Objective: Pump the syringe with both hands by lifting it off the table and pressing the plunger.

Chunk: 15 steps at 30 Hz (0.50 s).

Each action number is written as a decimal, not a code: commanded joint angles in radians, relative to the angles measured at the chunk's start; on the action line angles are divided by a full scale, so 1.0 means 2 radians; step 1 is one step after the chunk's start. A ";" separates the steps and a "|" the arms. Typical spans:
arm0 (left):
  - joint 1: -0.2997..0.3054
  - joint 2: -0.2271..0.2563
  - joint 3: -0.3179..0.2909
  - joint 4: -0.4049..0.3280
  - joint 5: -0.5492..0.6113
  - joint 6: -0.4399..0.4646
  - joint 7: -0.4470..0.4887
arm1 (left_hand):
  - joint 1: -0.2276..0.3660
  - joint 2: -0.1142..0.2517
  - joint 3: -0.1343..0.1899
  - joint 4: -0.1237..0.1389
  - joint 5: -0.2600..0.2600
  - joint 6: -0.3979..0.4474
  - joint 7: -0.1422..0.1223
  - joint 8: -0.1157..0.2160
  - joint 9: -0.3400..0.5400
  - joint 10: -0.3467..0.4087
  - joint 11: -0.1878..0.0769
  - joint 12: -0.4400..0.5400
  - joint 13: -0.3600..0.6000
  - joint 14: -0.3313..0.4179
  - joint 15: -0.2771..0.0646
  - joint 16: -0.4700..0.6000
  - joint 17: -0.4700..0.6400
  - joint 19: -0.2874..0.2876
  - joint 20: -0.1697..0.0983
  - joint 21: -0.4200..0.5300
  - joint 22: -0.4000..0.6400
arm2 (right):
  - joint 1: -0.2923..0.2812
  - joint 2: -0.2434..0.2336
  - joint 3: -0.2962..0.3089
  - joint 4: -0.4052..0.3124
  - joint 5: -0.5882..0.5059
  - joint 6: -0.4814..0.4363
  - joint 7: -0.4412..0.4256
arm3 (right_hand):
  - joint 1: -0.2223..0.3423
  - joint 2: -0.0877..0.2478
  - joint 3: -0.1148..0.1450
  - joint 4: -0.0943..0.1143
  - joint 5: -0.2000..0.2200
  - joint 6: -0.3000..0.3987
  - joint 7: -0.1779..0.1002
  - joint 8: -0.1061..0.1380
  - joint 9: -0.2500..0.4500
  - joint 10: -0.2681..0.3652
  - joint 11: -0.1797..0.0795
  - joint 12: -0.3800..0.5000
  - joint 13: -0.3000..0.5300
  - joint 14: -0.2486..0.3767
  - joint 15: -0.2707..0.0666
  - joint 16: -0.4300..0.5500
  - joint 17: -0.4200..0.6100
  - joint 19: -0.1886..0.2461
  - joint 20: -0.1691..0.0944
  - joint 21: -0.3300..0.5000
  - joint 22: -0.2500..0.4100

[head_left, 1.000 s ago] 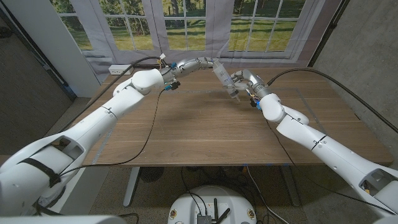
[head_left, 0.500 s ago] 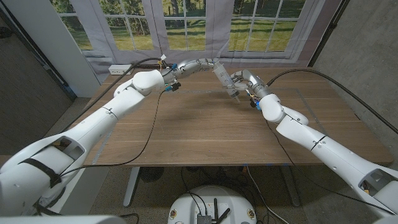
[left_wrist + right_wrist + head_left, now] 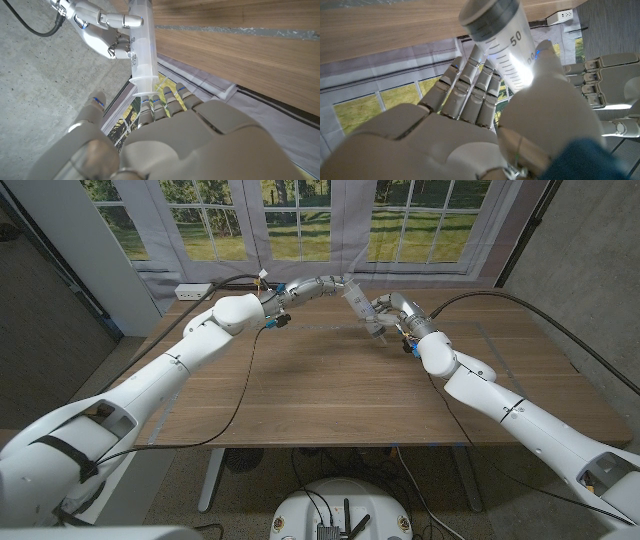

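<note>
The right hand (image 3: 485, 130) has its fingers (image 3: 470, 85) and thumb wrapped round the barrel of the syringe (image 3: 502, 42), gripping it. The left hand (image 3: 195, 140) meets the plunger end with its fingers (image 3: 165, 102); they are open, not closed on it. The syringe (image 3: 360, 310) is clear plastic, cylindrical, with printed black graduations and a grey stopper, held tilted above the far side of the wood-grained counter (image 3: 330, 390).

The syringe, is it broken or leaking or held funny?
Nothing stands out. The syringe is tilted in the air above the table, with the right hand holding its barrel and the left hand at the plunger end. No spill shows.
</note>
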 commanded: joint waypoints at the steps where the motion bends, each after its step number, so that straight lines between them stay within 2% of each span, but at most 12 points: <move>1: 0.002 -0.001 -0.001 -0.001 0.006 0.000 0.009 | 0.001 0.006 -0.001 -0.001 -0.001 0.005 0.001 0.003 0.002 0.001 0.001 -0.001 0.001 -0.002 -0.011 -0.001 0.001 0.001 -0.004 0.004 0.002 | 0.000 0.000 0.001 0.003 0.003 0.001 0.000 | 0.121 0.121 0.003 0.002 0.003 0.045 -0.039 0.002 0.001 0.013 -0.010 -0.001 0.001 0.002 -0.040 -0.001 0.002 0.004 -0.071 0.003 0.001; 15: 0.008 -0.001 -0.008 -0.005 0.013 -0.005 0.031 | 0.002 0.007 -0.001 -0.001 0.000 0.005 -0.002 0.003 0.002 0.002 0.000 0.000 0.001 -0.006 -0.015 -0.002 0.002 0.000 -0.002 0.004 0.002 | 0.002 0.001 -0.001 0.011 0.007 0.010 0.003 | 0.121 0.121 0.003 0.002 0.003 0.046 -0.040 0.002 0.001 0.011 -0.010 -0.001 0.001 0.002 -0.040 -0.002 0.002 0.004 -0.071 0.003 0.001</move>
